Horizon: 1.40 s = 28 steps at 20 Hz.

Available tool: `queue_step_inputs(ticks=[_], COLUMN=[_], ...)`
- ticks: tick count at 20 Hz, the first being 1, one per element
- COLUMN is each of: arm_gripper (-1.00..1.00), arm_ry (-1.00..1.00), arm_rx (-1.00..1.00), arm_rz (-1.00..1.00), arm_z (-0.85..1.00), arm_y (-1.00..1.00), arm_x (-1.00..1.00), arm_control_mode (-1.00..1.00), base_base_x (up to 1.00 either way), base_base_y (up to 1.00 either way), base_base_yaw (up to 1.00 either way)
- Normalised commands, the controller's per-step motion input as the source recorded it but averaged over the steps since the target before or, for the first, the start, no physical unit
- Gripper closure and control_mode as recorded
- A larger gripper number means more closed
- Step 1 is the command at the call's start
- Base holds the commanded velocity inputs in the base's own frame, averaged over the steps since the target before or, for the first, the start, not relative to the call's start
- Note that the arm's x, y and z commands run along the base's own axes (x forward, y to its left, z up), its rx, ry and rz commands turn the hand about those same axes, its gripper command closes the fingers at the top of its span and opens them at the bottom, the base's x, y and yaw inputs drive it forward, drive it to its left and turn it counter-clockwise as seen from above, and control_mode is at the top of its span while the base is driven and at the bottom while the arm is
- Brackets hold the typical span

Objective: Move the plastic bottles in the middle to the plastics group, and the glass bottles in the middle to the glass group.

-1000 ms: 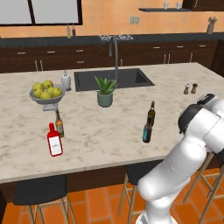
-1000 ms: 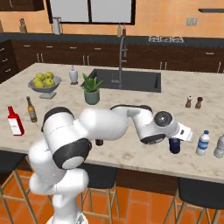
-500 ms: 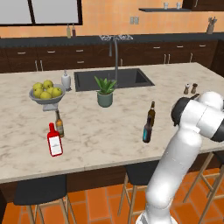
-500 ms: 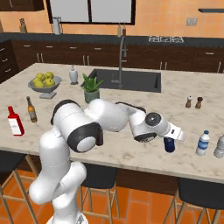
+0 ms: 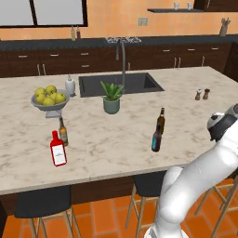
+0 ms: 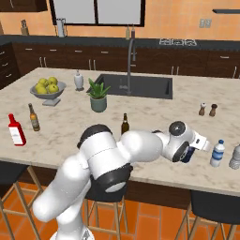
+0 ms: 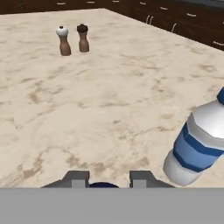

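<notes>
Fingers [image 7: 105,179]: bottom centre of hand view, nearly closed on a dark-blue bottle [image 6: 188,154], right of centre in right base view, at the tabletop's [image 5: 116,135] near edge. Black bottle [image 5: 156,138] and amber bottle [image 5: 161,121]: mid-frame in left base view. Red bottle [image 5: 58,148] and small brown bottle [image 5: 62,131]: left. White-and-blue bottle [image 7: 199,142]: hand view, right.

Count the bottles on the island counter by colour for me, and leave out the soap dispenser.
Red: red bottle: 1
Brown: small brown bottle, amber bottle: 2
Black: black bottle: 1
Dark blue: dark-blue bottle: 1
Pale: pale plastic bottles: 2
Total: 7
</notes>
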Motion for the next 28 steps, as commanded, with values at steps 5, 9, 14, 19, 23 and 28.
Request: queue_step_inputs(ticks=[5, 9, 14, 19, 23, 28], arm_gripper=[1.00, 1.00, 1.00, 1.00, 1.00, 1.00], arm_ry=[0.06, 0.08, 0.04, 0.00, 0.00, 0.00], arm_rx=[0.10, 0.05, 0.01, 0.00, 0.00, 0.00], arm_rz=[0.00, 0.00, -0.01, -0.02, -0.01, -0.02], arm_z=[0.00, 0.03, 0.00, 0.00, 0.00, 0.00], arm_y=[-0.10, -0.10, -0.16, -0.28, -0.34, -0.30], arm_x=[0.00, 0.00, -0.11, -0.07, 0.00, 0.00], arm_control_mode=[-1.00, -1.00, -1.00, -1.00, -1.00, -1.00], base_base_x=[0.00, 0.00, 0.00, 0.00, 0.00, 0.00], base_base_y=[0.00, 0.00, 0.00, 0.00, 0.00, 0.00], base_base_yaw=[0.00, 0.00, 0.00, 0.00, 0.00, 0.00])
